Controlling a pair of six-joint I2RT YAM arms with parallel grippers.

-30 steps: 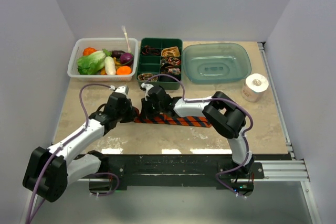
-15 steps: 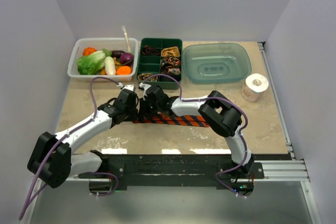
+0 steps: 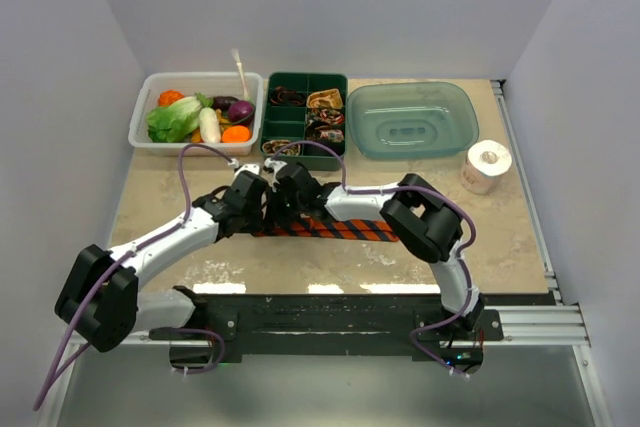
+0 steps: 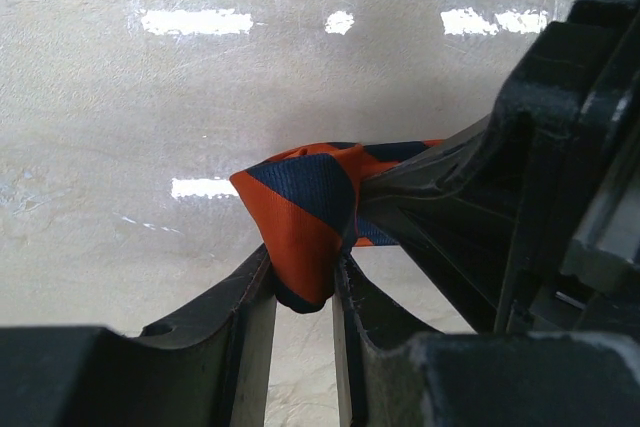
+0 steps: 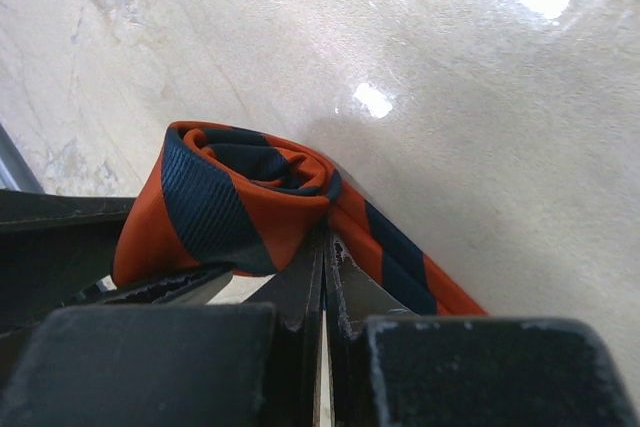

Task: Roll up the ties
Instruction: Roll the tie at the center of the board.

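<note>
Beige counter (image 3: 500,237) fills mid frame. Along its upper edge: teal basin (image 3: 412,119) at right, clear tub (image 3: 140,122) of vegetables at left, and a green divided tray (image 3: 307,112) between them holding small coiled ties (image 3: 325,99). Centre: striped tie (image 3: 340,230), orange and dark, lies flat with its left end rolled into a coil. Right of centre: paper roll (image 3: 488,165). At the coil: left fingers (image 4: 250,317) narrow, pinching its lower fold. The right fingers (image 5: 300,297) are pressed together, tips against the coil's base; can't tell if fabric sits between them.
</note>
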